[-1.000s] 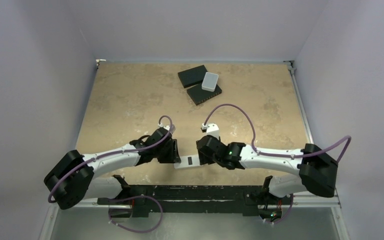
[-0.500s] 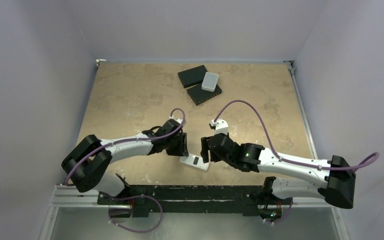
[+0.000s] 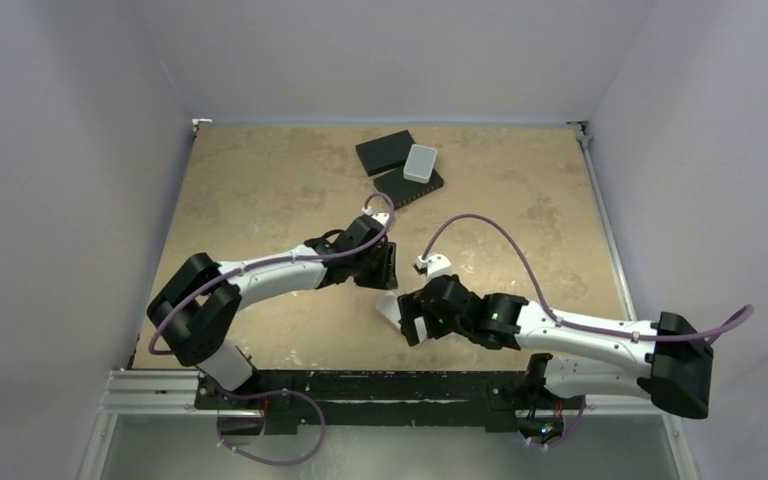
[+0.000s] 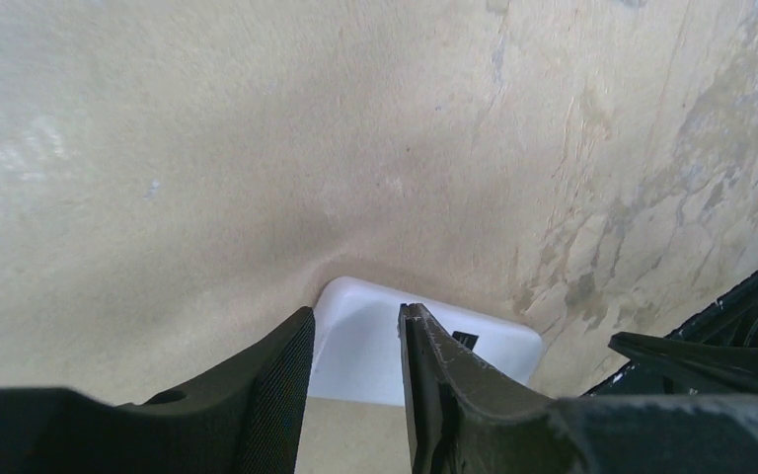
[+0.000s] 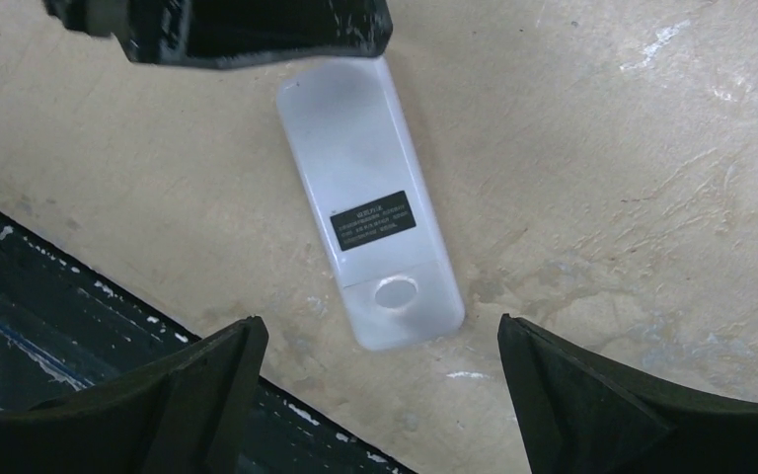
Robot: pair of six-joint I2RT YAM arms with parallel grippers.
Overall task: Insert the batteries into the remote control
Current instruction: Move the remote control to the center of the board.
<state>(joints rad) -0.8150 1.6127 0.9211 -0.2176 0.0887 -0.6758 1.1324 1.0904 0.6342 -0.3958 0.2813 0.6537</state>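
The remote control [image 3: 388,306] is white and lies back up near the table's front middle. In the right wrist view the remote control [image 5: 375,227] shows a black label and a round dimple near its end. My left gripper [image 3: 380,280] is shut on its far end. In the left wrist view the white body [image 4: 360,341] sits between the left gripper's [image 4: 355,314] two fingers. My right gripper [image 3: 407,318] stands wide open over the near end, and in its own view the right gripper [image 5: 377,321] has fingers clear of both sides. The batteries are out of view.
Two black flat boxes [image 3: 384,152] [image 3: 410,187] lie at the back middle with a pale grey rounded box [image 3: 420,162] on top of them. The table's black front rail [image 5: 59,296] runs close below the remote's near end.
The right gripper has opened wide and let go of the remote. The left arm has reached further right and away from the front edge, and the remote moved with it.
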